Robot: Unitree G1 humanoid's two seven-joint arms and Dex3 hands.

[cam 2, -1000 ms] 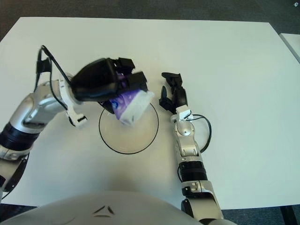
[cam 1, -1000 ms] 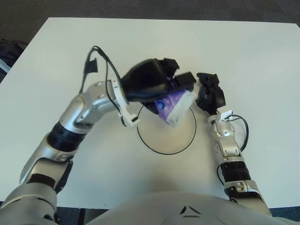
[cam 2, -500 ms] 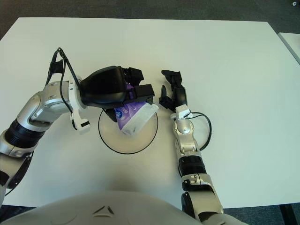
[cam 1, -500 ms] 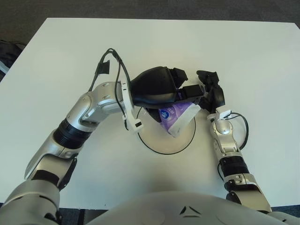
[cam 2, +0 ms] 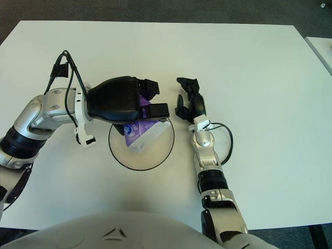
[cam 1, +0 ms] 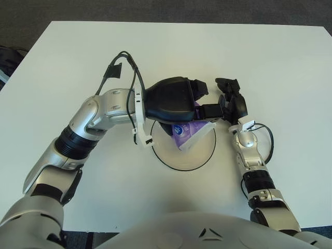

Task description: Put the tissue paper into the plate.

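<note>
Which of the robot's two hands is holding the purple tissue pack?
The left hand. Its fingers are closed on the tissue pack above the plate, while the right hand holds nothing beside the plate's right edge.

Silver, jointed arms with black ribbed bands at the elbows. The left hand (cam 1: 174,101) wears a glossy black shell on a white bracket, black cable looping over the wrist. The right hand (cam 2: 190,102) shows black fingers and a thin black wire.
</note>
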